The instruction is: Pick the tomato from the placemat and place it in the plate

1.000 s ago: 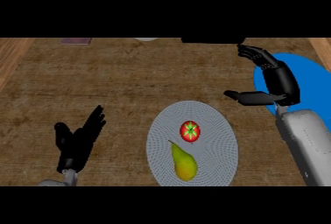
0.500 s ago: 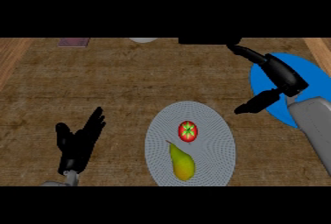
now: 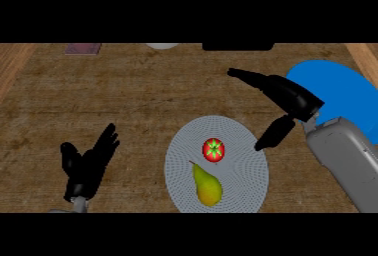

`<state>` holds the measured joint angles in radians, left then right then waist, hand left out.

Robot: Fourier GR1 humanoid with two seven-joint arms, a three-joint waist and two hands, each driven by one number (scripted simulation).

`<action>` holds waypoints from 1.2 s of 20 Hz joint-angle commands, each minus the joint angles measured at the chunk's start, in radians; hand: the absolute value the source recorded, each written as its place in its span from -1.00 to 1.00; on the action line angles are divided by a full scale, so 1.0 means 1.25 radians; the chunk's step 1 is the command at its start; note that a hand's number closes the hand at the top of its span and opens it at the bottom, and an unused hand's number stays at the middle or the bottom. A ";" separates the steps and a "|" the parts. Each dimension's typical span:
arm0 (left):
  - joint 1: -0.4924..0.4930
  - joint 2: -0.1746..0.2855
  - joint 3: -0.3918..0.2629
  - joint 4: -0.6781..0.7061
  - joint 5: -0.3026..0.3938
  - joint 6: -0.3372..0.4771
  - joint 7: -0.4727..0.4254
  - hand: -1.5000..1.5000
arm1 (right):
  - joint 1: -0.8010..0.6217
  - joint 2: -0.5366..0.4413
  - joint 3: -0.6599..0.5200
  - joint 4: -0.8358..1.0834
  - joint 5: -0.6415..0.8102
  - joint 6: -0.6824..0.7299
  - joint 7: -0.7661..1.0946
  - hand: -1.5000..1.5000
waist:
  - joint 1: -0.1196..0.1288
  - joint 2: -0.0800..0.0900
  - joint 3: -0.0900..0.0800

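Countertop [image 3: 133,100] shows between placemat [image 3: 245,176] and plate [image 3: 341,95], beneath the right hand [image 3: 291,97].

A dark brown wood-grain counter [image 3: 133,100] fills the view, edged by paler wood strips [image 3: 15,57] at both sides, with a mauve card [image 3: 82,48], white disc [image 3: 162,45] and black block [image 3: 238,46] along its far edge.

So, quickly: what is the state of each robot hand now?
Left robot hand: open, holding nothing.
Right robot hand: open, holding nothing.
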<state>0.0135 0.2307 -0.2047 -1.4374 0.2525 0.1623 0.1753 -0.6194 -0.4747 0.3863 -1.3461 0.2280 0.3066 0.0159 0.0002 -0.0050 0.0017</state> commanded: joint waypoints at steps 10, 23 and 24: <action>0.004 -0.060 0.006 0.065 -0.036 -0.011 -0.033 0.00 | 0.129 0.134 0.105 -0.139 0.181 0.024 0.212 -1.00 | -0.002 0.003 -0.002; -0.007 -0.032 0.068 -0.006 -0.048 -0.063 0.041 0.00 | 0.124 0.255 0.079 -0.032 0.364 0.026 0.168 -1.00 | 0.005 0.004 -0.001; 0.044 -0.075 0.025 0.001 -0.075 -0.046 -0.007 0.00 | 0.120 0.230 0.051 -0.007 0.363 0.027 0.140 -1.00 | 0.006 0.005 -0.001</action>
<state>0.0225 0.1687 -0.1457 -1.4424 0.1806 0.1039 0.1827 -0.4312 -0.1965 0.4692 -1.4439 0.6193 0.3531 0.2181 0.0045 -0.0024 0.0025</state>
